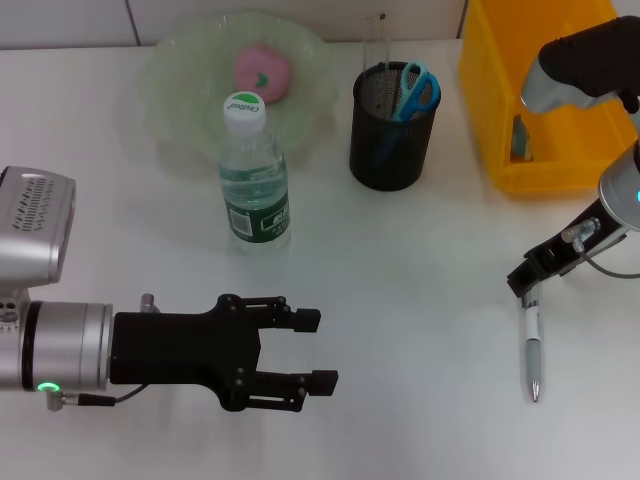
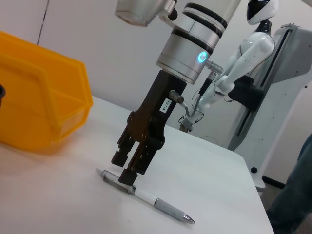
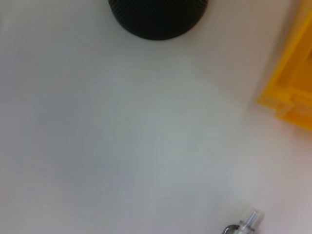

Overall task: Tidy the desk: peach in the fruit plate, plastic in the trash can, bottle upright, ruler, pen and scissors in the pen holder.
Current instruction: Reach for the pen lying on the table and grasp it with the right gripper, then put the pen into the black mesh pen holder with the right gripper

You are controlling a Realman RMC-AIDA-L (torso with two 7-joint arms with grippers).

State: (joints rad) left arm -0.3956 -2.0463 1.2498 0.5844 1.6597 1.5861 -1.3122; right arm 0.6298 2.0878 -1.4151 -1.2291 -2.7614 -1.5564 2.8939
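A silver pen [image 1: 533,350] lies on the white table at the right; it also shows in the left wrist view [image 2: 151,199]. My right gripper [image 1: 524,283] is down at the pen's top end, and in the left wrist view [image 2: 123,168] its fingers stand open on either side of the pen. My left gripper [image 1: 312,350] is open and empty at the front left. A pink peach [image 1: 262,70] sits in the green plate [image 1: 180,75]. The bottle [image 1: 253,175] stands upright. The black pen holder [image 1: 393,130] holds scissors [image 1: 415,90] and a ruler [image 1: 377,40].
A yellow bin [image 1: 545,100] stands at the back right, close to the right arm, with a grey item [image 1: 518,138] inside. It also shows in the left wrist view [image 2: 39,97]. The pen holder's base shows in the right wrist view [image 3: 157,17].
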